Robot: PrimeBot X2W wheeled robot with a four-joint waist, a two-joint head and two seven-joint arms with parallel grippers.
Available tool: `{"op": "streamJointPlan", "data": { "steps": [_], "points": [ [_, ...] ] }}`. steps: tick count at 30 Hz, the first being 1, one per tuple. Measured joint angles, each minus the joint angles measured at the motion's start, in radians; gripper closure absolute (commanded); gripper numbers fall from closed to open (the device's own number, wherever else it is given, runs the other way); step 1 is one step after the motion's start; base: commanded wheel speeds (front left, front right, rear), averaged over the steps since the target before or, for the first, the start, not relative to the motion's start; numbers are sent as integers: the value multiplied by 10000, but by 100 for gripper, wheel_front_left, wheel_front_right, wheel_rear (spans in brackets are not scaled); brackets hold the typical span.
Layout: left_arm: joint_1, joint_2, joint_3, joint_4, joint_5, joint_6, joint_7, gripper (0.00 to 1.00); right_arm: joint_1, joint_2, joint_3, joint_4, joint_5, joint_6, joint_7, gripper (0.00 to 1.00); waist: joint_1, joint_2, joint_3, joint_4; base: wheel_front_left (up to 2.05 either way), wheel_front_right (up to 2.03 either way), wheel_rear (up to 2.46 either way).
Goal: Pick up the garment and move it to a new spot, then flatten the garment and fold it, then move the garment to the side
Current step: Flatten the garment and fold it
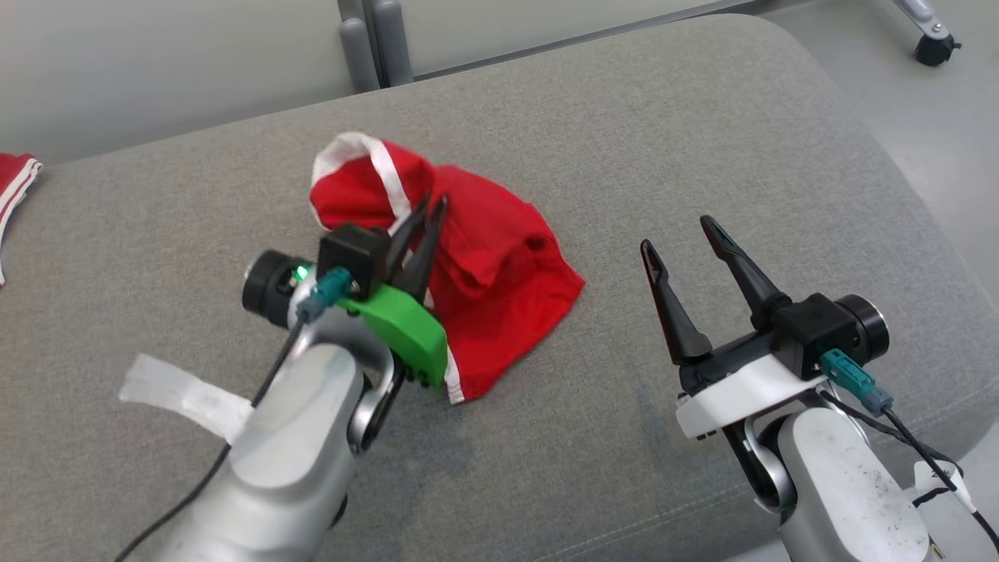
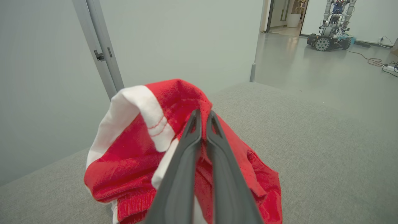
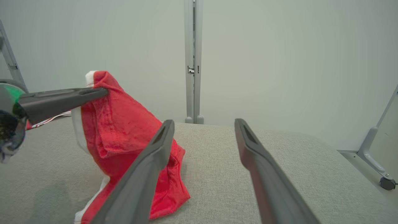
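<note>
Grey fabric cushion (image 1: pixel 702 140) lies under everything I see. The red garment (image 1: pixel 499 265) with white trim sits bunched near its middle, one part lifted up. My left gripper (image 1: pixel 433 204) is squeezed tight on that lifted part. My right gripper (image 1: pixel 677 234) hangs near the garment, fingers wide apart, not touching it.

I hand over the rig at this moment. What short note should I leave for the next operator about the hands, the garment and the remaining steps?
Left hand: shut on a top fold of the red garment, which stands up in a peak; its lower part lies on the grey cushion.
Right hand: open, holding nothing, apart from the garment, on its right side.
Done: the grasp is made.
Left to do: lift it fully, carry it to a new spot, flatten, fold, move it aside.
</note>
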State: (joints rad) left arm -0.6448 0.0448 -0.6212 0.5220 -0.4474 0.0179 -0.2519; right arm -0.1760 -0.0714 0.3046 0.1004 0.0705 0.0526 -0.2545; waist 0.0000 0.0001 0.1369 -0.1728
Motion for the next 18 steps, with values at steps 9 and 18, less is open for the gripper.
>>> {"op": "streamJointPlan", "data": {
  "steps": [9, 18],
  "points": [
    [1261, -10, -1306, 1124, 123, -345, 412, 100, -16, 56, 169, -44, 10, 88, 0, 0, 0, 0, 146, -460, 0, 0, 0],
    [915, -6, -2088, 1016, 451, -548, 309, 100, -60, 77, 128, -52, 100, 77, 0, 0, 0, 0, 598, -1161, 0, 0, 0]
  ]
}}
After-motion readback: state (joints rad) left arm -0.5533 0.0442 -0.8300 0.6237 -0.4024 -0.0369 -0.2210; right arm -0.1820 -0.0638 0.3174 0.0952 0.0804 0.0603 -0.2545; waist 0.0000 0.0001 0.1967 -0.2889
